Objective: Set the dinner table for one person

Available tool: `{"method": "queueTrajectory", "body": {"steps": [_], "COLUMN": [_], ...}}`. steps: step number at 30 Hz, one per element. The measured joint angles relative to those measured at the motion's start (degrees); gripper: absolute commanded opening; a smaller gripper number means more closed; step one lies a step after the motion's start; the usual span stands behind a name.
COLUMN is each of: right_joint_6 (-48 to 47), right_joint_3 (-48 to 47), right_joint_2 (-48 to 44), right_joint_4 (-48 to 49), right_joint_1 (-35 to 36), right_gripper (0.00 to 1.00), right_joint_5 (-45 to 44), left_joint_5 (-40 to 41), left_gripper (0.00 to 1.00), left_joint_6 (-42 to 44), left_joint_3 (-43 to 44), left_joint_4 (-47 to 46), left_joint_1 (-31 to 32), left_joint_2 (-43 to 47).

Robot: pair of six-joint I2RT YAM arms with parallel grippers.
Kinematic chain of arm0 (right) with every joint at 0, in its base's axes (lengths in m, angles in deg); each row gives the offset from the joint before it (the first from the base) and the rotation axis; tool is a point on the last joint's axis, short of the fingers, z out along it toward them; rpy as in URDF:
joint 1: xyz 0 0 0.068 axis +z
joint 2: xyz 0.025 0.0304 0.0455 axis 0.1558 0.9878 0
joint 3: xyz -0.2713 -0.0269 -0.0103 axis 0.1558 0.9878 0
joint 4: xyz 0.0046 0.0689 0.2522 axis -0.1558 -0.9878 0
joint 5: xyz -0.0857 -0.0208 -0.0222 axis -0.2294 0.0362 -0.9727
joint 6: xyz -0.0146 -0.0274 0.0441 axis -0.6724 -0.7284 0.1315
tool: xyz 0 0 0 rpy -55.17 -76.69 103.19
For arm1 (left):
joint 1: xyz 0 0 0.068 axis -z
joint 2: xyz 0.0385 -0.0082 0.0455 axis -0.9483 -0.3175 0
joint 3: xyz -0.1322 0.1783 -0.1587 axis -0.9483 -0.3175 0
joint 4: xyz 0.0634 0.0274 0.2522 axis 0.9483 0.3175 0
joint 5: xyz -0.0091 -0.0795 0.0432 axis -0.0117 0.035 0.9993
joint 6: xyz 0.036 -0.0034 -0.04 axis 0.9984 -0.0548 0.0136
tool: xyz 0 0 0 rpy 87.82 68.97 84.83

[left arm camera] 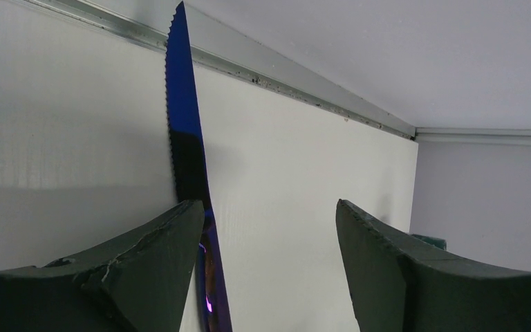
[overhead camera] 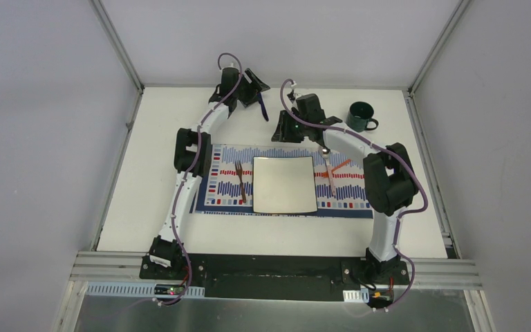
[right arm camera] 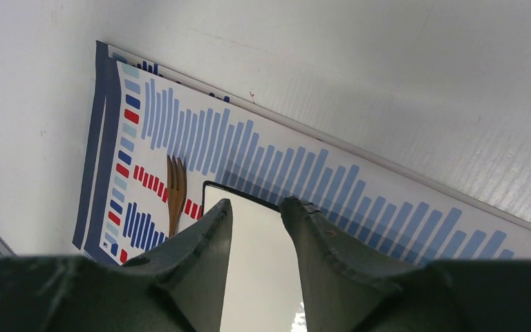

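A: Beneath the left gripper (left arm camera: 269, 228), what was there?
B: The dinner table (left arm camera: 304, 173), bare white. It ran on ahead of the fingertips to its aluminium frame edge (left arm camera: 283, 86). The gripper sat at the table's far side.
A: Jaws?
B: Stood wide apart. A blue serrated knife (left arm camera: 187, 152) ran forward from between them toward the frame edge. It was hard against the inner face of one of the fingers (left arm camera: 145, 263), and the other finger was well apart from it. Not clamped.
A: Touching that finger?
B: Looked so in the wrist view; could not tell for certain.
A: And the right gripper (right arm camera: 257, 214)?
B: Jaws narrow, a slim gap, nothing between them. It hung over the far part of the striped placemat (right arm camera: 283, 180), with table showing beyond. Through the gap showed the square white plate (right arm camera: 256, 277), lying on the placemat.
A: Other items near it?
B: A fork (right arm camera: 175, 190) lay on the placemat just beside the plate, on its left. In the top view a dark green mug (overhead camera: 361, 116) stood on the table to the gripper's right, apart from the placemat.
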Motion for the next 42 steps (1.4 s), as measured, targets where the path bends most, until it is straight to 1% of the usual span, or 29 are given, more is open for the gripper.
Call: {"method": "queueTrajectory", "body": {"steps": [4, 13, 18, 29, 37, 42], "right_joint_6": [0.0, 0.3, 0.5, 1.4, 2.1, 2.7], "right_joint_3": [0.5, 0.5, 1.2, 2.4, 3.3, 3.3], "right_joint_2": [0.0, 0.0, -0.1, -1.2, -1.7, -1.7], "right_joint_4": [-0.1, 0.3, 0.5, 0.8, 1.6, 1.8], "right_joint_1": [0.0, 0.0, 0.0, 0.1, 0.5, 0.8], "right_gripper": [0.41, 0.41, 0.41, 0.41, 0.41, 0.41], "right_joint_5": [0.0, 0.0, 0.0, 0.0, 0.1, 0.1], "left_joint_5": [-0.9, -2.1, -2.4, -2.8, -2.8, -2.8], "left_gripper": [0.72, 0.70, 0.69, 0.68, 0.68, 0.71], "left_joint_6": [0.0, 0.0, 0.1, -0.1, -0.4, -0.3], "left_joint_3": [-3.8, -16.7, -19.6, -31.3, -36.7, -38.0], "left_joint_4": [-1.1, -5.6, -6.4, -11.8, -14.1, -14.0], "left_joint_1": [0.1, 1.6, 2.9, 4.6, 4.9, 4.9], "left_joint_2": [2.0, 8.9, 10.5, 16.5, 19.4, 20.5]}}
